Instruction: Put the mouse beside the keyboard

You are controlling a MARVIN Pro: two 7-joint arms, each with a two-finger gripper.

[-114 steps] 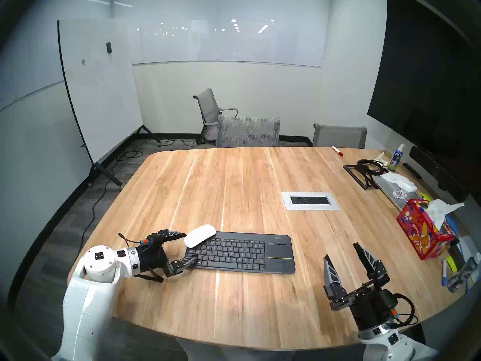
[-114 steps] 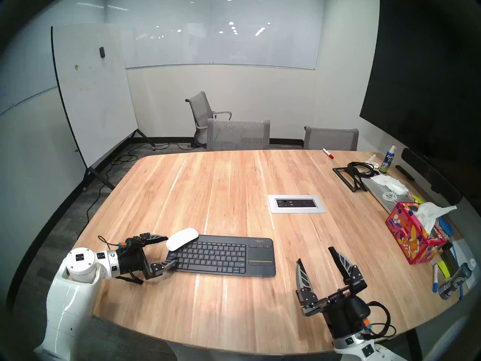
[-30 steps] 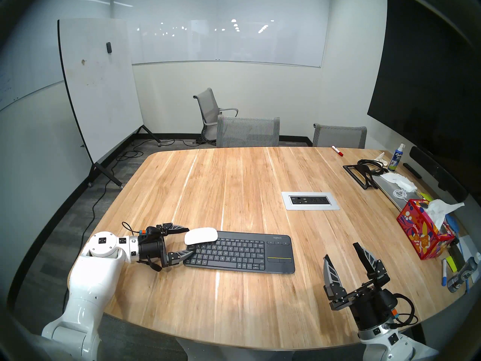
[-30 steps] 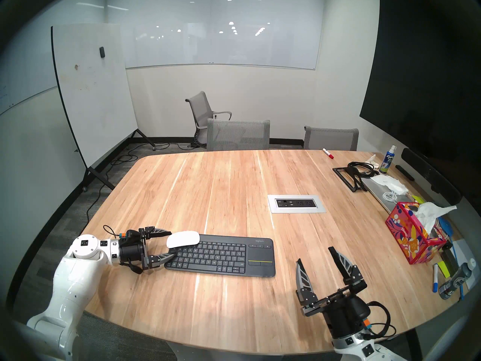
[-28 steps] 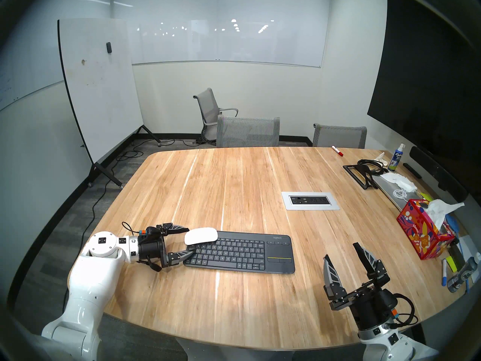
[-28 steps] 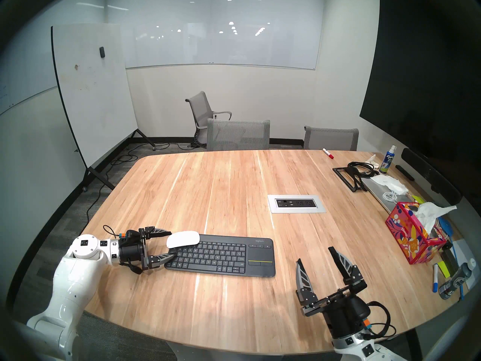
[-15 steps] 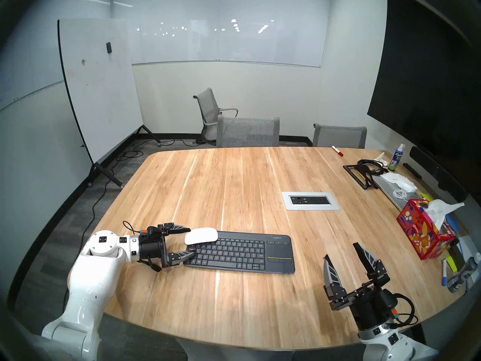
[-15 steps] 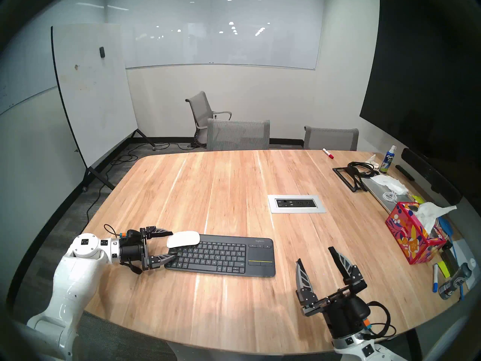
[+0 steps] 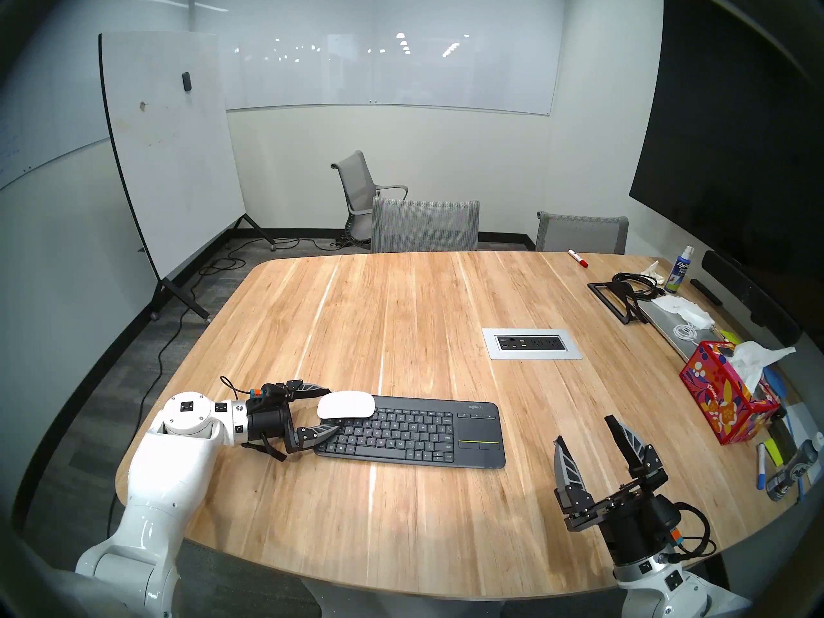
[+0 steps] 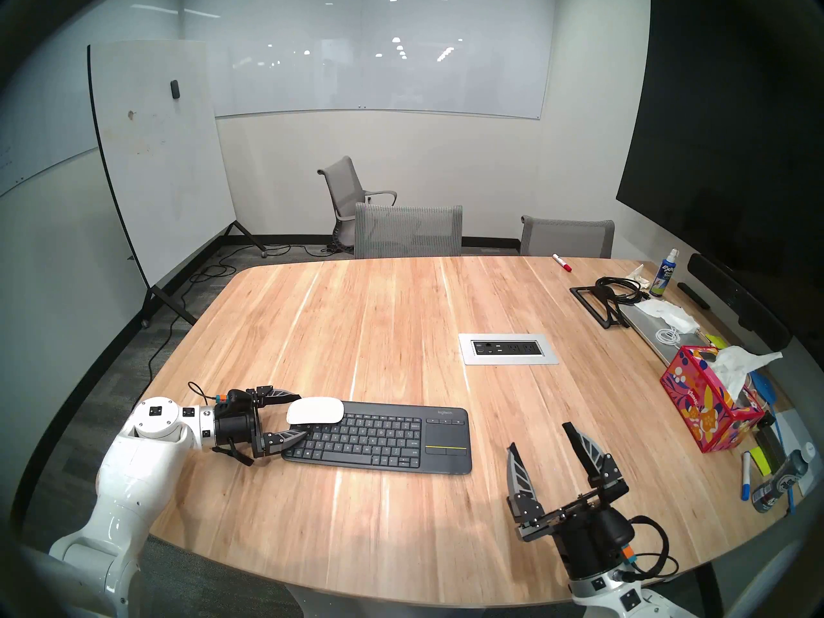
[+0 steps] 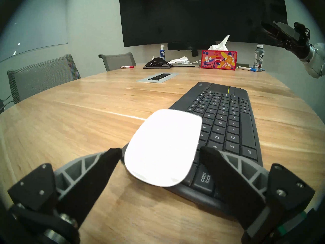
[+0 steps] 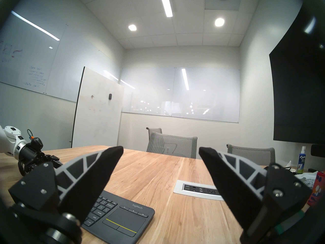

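The white mouse (image 9: 345, 405) (image 11: 163, 146) lies on the far left corner of the dark grey keyboard (image 9: 423, 432) (image 11: 226, 118), overhanging its left edge. My left gripper (image 9: 334, 409) (image 11: 161, 151) is open, low over the table. One finger sits on each side of the mouse's near end, with narrow gaps showing in the left wrist view. My right gripper (image 9: 585, 430) (image 12: 161, 149) hangs open and empty above the table, to the right of the keyboard (image 12: 121, 219), pointing up and away.
A silver power outlet panel (image 9: 530, 343) is set into the wooden table (image 9: 401, 314) beyond the keyboard. A tissue box (image 9: 722, 398), markers, a bottle, cables and a spray bottle crowd the right edge. Grey chairs (image 9: 423, 227) stand at the far side.
My left gripper has slid to the right, so its fingers now flank the mouse's left end. The mouse, tilted a few seconds ago, lies flatter on the keyboard. The right arm has not moved.
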